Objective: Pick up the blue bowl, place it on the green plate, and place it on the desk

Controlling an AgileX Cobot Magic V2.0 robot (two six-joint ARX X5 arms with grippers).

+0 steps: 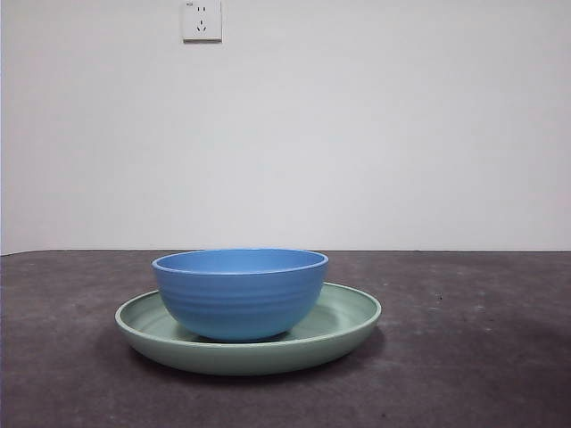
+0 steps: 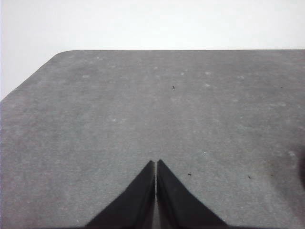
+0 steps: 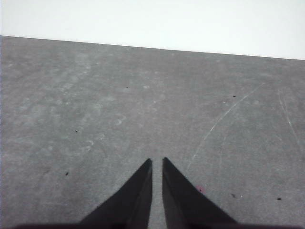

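On the worktop (image 1: 482,357), the bowl (image 1: 239,292) is sitting upright inside the plate (image 1: 343,325), its base resting near the plate's middle and its rim standing well above the plate's. Neither arm is showing in the front view. The left tool (image 2: 156,162) is hanging over bare worktop with its jaws pressed together, holding nothing; the right tool (image 3: 157,160) is doing likewise, its jaws closed to a thin gap and empty. Judging from this, the bowl still needs lifting off and setting down on the worktop. The likely trouble: a glossy, curved wall slipping from a pinch on the rim, or the light plate dragging or tipping if the bowl is pulled sideways instead of straight up.
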